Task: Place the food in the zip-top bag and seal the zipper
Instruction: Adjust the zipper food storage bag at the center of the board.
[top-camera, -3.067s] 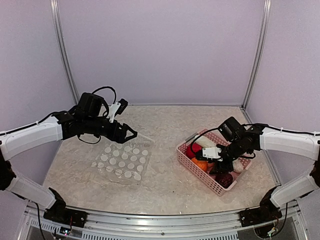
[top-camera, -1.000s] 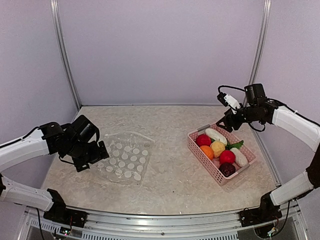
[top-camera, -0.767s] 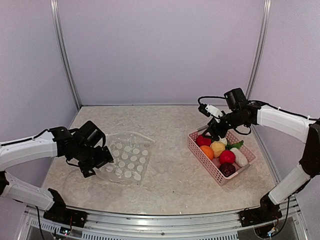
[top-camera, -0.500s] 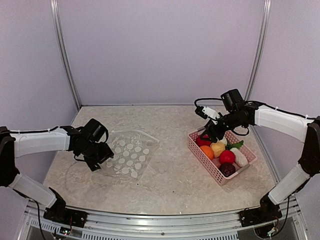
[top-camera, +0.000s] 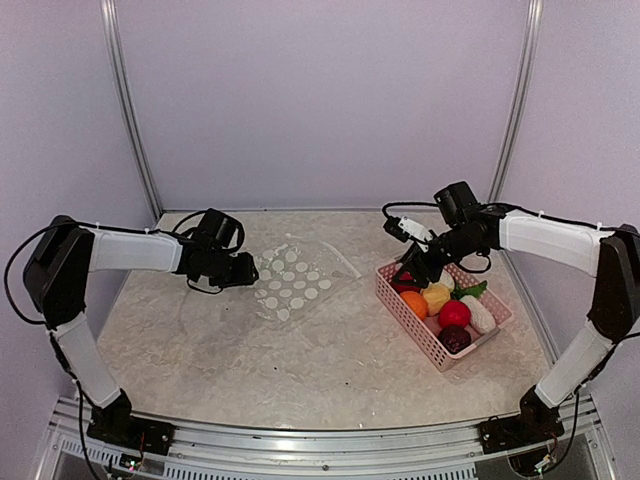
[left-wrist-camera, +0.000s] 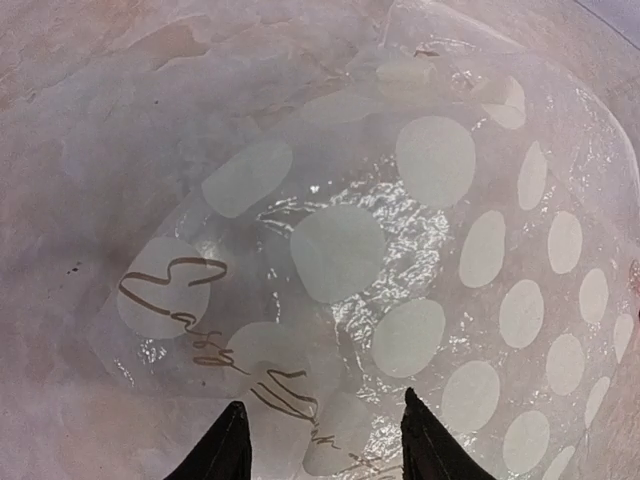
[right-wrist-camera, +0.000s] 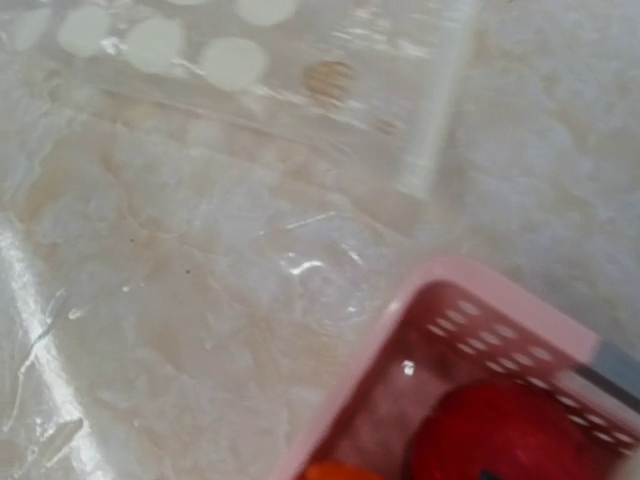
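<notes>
The clear zip-top bag (top-camera: 297, 284) with white dots lies flat on the table, left of centre. Its pale zipper (top-camera: 335, 257) runs along the edge facing the basket and also shows in the right wrist view (right-wrist-camera: 430, 130). My left gripper (top-camera: 243, 272) is at the bag's left edge. In its wrist view, the left gripper (left-wrist-camera: 325, 450) has its fingers apart over the dotted plastic (left-wrist-camera: 430, 250). The food sits in the pink basket (top-camera: 400, 308): red (top-camera: 455, 314), yellow (top-camera: 435, 297), orange (top-camera: 414, 304), dark purple (top-camera: 455, 338), white (top-camera: 480, 314) and a green leaf (top-camera: 470, 290). My right gripper (top-camera: 405, 275) hovers over the basket's far left corner, above a red fruit (right-wrist-camera: 510, 430); its fingers do not show.
The pink basket's rim (right-wrist-camera: 420, 330) stands right of centre, a short gap from the bag's zipper edge. Metal frame posts (top-camera: 130, 110) stand at the back corners and lilac walls close in the marble-patterned table (top-camera: 300, 370).
My left arm has swung toward the back and right, and the bag has slid with it toward the table's middle. My right gripper has moved to the basket's far left corner.
</notes>
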